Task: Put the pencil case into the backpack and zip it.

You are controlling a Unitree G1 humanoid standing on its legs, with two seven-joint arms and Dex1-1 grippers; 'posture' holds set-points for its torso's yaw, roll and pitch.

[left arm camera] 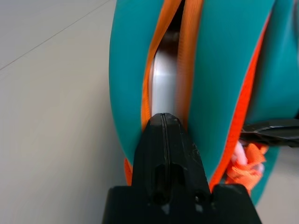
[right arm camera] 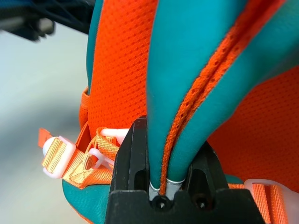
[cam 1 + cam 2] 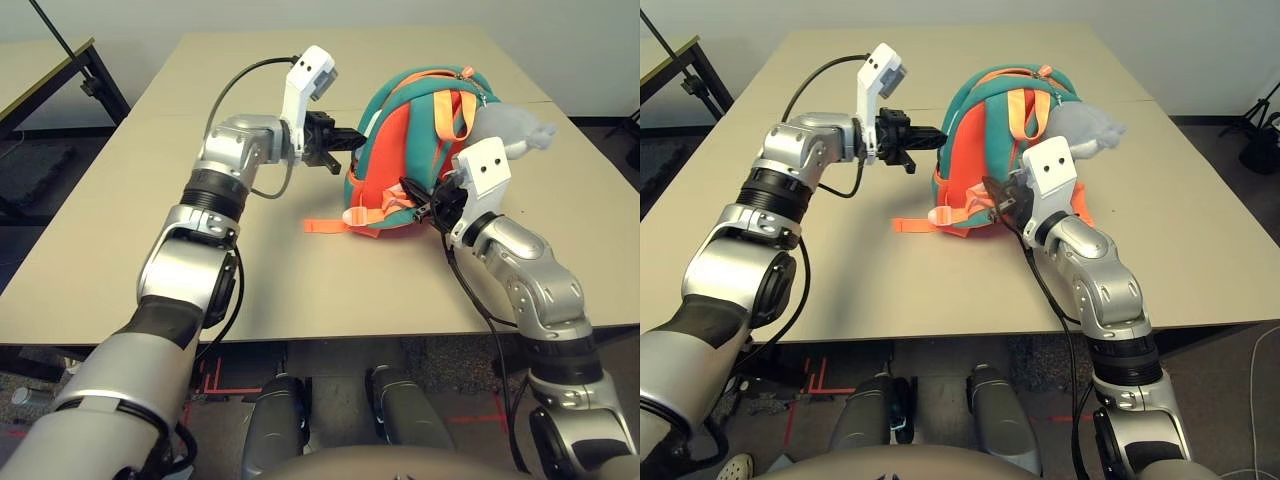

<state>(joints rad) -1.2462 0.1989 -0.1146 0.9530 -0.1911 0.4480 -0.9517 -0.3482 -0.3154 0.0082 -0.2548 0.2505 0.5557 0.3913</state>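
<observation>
The orange and teal backpack [image 3: 400, 170] stands upright on the table with its shoulder straps facing me. My left gripper [image 3: 358, 140] is at its left edge, shut, with its tips [image 1: 162, 119] pressed against the orange zipper band. I cannot tell whether it holds a pull. Through the open zipper gap a pale smooth surface shows inside, apparently the pencil case [image 1: 163, 84]. My right gripper [image 3: 415, 200] is shut on a teal shoulder strap [image 2: 187, 70] near the backpack's lower end.
A grey plush charm [image 3: 510, 128] hangs off the backpack's far right side. Loose orange webbing [image 3: 325, 225] trails onto the table [image 3: 120, 260] toward the left. A second table [image 3: 40, 70] with a black frame stands at the far left.
</observation>
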